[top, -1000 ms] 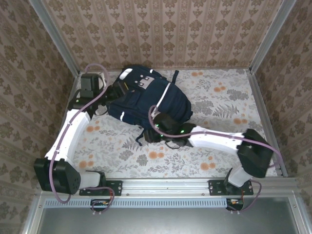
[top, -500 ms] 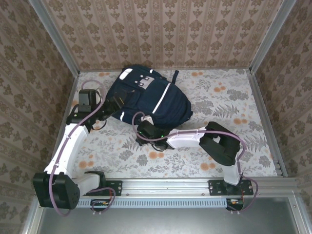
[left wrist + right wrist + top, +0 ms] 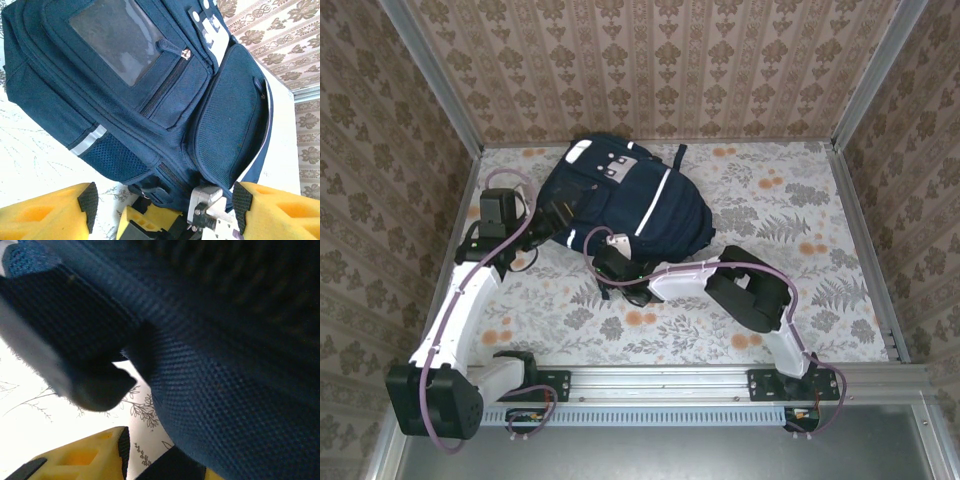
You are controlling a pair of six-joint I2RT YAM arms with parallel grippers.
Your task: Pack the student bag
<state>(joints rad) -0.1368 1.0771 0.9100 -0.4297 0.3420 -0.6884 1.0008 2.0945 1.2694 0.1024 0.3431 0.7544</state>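
The student bag (image 3: 640,200), navy with white stripes, lies flat at the back left of the table. My left gripper (image 3: 556,218) is at the bag's left edge. In the left wrist view this gripper (image 3: 165,202) is open wide, and the bag (image 3: 125,75) with its clear-window pocket lies just ahead of the fingertips. My right gripper (image 3: 612,262) presses against the bag's near edge. Up close, the right gripper (image 3: 167,460) stands open, with bag fabric (image 3: 225,365) bulging between the jaws. One yellow finger (image 3: 80,460) stays clear of the cloth; the other is mostly hidden.
The floral table (image 3: 770,220) has free room on the right and at the front. Patterned walls close in the back and both sides. My right arm's folded elbow (image 3: 750,290) sits low at centre right. A dark strap (image 3: 680,152) trails from the bag's far end.
My right arm has lowered its gripper at the bag's near edge. The left gripper has drawn back a little toward the near side.
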